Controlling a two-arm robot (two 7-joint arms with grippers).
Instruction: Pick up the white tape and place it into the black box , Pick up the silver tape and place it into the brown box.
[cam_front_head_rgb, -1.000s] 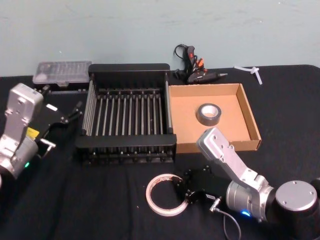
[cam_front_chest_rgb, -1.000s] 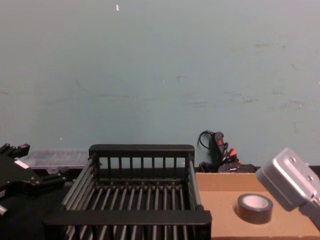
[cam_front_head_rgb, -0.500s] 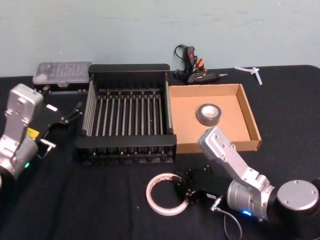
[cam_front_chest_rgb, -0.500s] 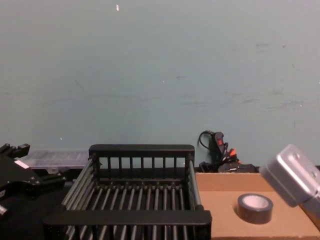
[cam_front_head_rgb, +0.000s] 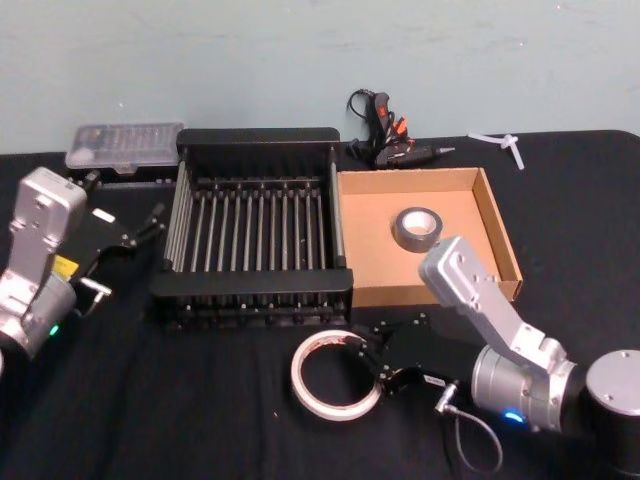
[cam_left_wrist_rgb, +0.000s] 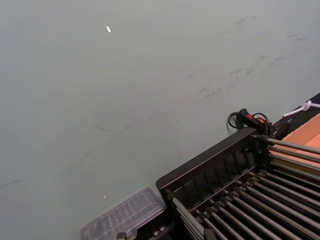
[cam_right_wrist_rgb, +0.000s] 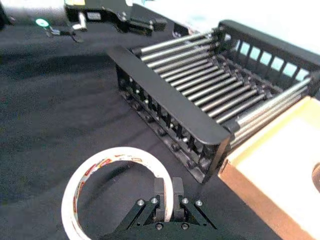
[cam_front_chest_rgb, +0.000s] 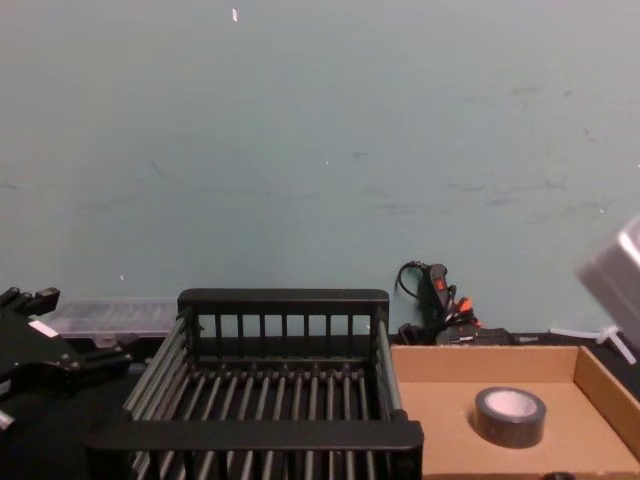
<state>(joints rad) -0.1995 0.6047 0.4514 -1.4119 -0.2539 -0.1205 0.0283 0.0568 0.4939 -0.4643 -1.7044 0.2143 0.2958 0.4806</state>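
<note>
The right gripper (cam_front_head_rgb: 378, 362) sat low over the black table (cam_front_head_rgb: 180, 410), just in front of the black box (cam_front_head_rgb: 255, 230), with its fingers (cam_right_wrist_rgb: 166, 197) closed on the near rim of the white tape (cam_front_head_rgb: 334, 375). In the right wrist view one finger stood inside the ring and one outside, pinching the band between them. The white tape was held a little above the table, its red and dark printing visible on the inner face, close to the front wall of the black box but apart from it.

The silver tape (cam_front_head_rgb: 417, 230) rested flat inside the brown box (cam_front_head_rgb: 500, 240), toward its far middle. The brown box stood just beside the black box, on its right, their side walls touching or nearly so.

The left gripper (cam_front_head_rgb: 140, 231) hung off to the left of the black box, near its far left corner, holding nothing; its fingers were spread.

Behind the boxes, against the wall, lay a glue gun (cam_front_head_rgb: 385, 135), a clear plastic case (cam_front_head_rgb: 125, 145) at the far left, and a small white piece (cam_front_head_rgb: 505, 142) at the far right.
</note>
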